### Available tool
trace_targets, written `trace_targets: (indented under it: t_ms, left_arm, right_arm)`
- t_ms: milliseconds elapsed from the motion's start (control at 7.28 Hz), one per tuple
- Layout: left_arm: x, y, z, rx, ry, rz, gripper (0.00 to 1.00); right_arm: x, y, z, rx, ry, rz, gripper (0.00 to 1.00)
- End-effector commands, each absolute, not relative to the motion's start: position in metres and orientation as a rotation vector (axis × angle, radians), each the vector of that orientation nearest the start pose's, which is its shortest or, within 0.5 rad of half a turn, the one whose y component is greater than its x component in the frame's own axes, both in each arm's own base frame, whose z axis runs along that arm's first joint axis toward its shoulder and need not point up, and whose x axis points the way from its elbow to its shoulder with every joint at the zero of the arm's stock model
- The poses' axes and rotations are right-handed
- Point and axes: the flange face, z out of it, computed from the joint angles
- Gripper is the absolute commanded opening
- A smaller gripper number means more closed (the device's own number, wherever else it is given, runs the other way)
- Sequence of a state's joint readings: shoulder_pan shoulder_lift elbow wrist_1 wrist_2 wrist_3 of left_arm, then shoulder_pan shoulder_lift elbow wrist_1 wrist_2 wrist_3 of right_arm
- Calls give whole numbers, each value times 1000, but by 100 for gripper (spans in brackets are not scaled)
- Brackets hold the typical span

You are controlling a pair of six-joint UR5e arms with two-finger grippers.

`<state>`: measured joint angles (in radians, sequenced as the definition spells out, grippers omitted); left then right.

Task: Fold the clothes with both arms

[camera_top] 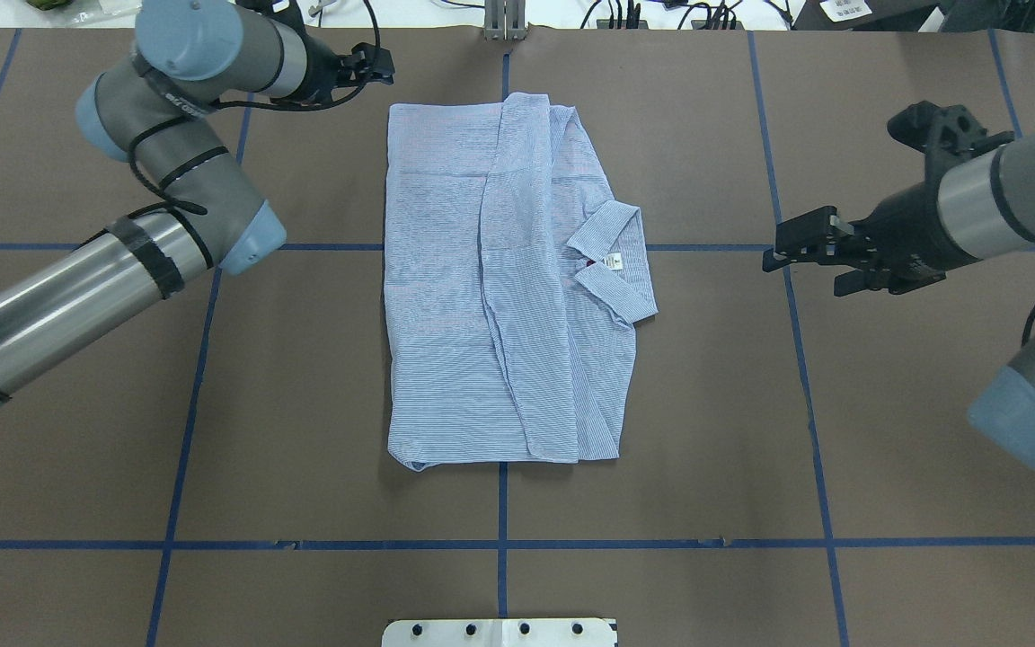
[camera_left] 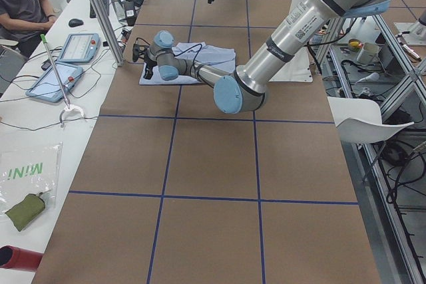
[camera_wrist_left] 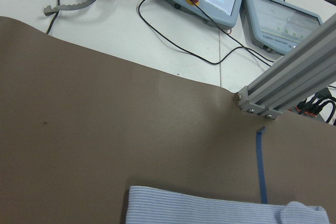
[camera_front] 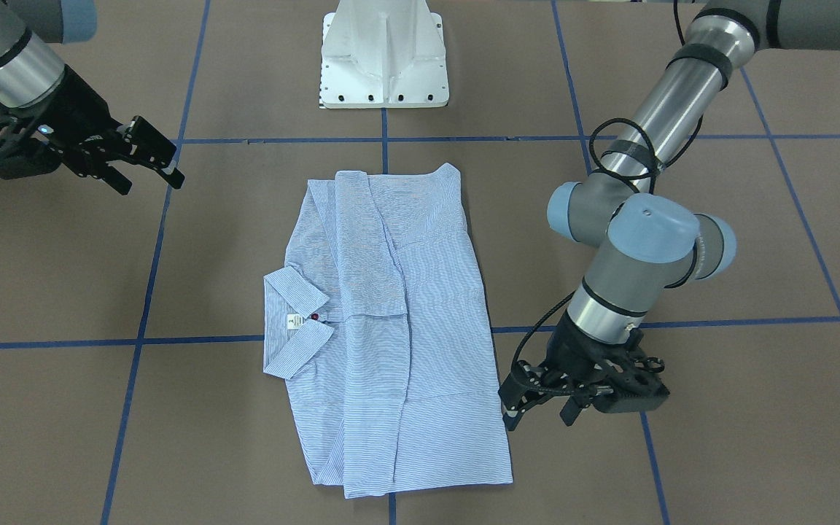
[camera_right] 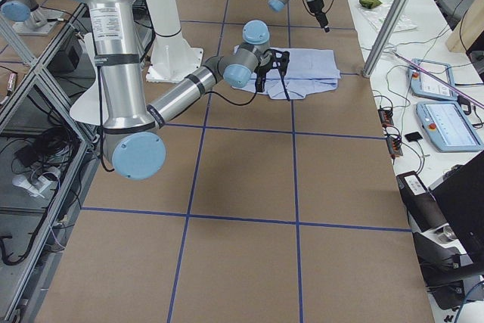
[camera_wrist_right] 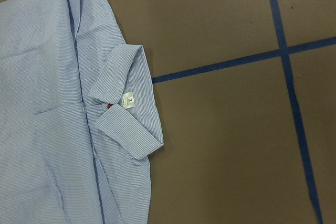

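Left gripper (camera_front: 537, 417) and right gripper (camera_front: 152, 182) both gape empty, either side of the shirt (camera_front: 420, 350) at the worktop's (camera_front: 719, 467) middle. A 1-layer pinch could, I reckon, drag its folds apart.

blue striped shirt (camera_top: 482, 296) folded flat mid-table, left arm (camera_top: 167, 171), right arm (camera_top: 976, 207) either side

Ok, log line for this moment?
light blue striped shirt: folded flat | left gripper: open, beside shirt edge | right gripper: open, clear of shirt

fine print on shirt (camera_wrist_right: 47, 145) label (camera_wrist_right: 128, 100) illegible (tiny)
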<state>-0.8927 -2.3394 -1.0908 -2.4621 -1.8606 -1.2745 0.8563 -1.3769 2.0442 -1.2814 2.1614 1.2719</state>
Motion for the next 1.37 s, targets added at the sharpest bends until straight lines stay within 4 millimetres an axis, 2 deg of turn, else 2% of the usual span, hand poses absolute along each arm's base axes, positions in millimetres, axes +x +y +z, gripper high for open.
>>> trace_targets:
  t_ms: [0,137,275,412,549,687,824,962,1236]
  left_arm:
    - [370,-654,328,419,1112,-279,100]
    - [349,-629,347,434,1108,-253,100]
    - [328,-609,361,454,1102,-223,100]
    - [312,-588,378,415,1119,-158,100]
    - [291,-571,390,398,1128,-131,100]
    - [278,-551,400,383,1131,-125,100]
    - [275,-544,405,373,1133,-121,100]
    - [276,-544,408,368,1129,-120,100]
    - [278,-544,411,364,1126,-121,100]
  right_arm:
    - [-376,-441,233,141,-861,153,100]
    - [-420,-447,216,217,-788,115,100]
    - [-459,-463,210,222,-753,81,100]
    - [-498,-489,194,232,-716,10,100]
    - [-540,-511,186,234,-684,2,100]
    - [-584,-526,180,253,-664,-17,100]
    - [-614,-532,168,263,-639,-52,100]
    - [-631,-519,169,276,-620,-87,100]
    - [-648,-502,174,275,-604,-118,100]
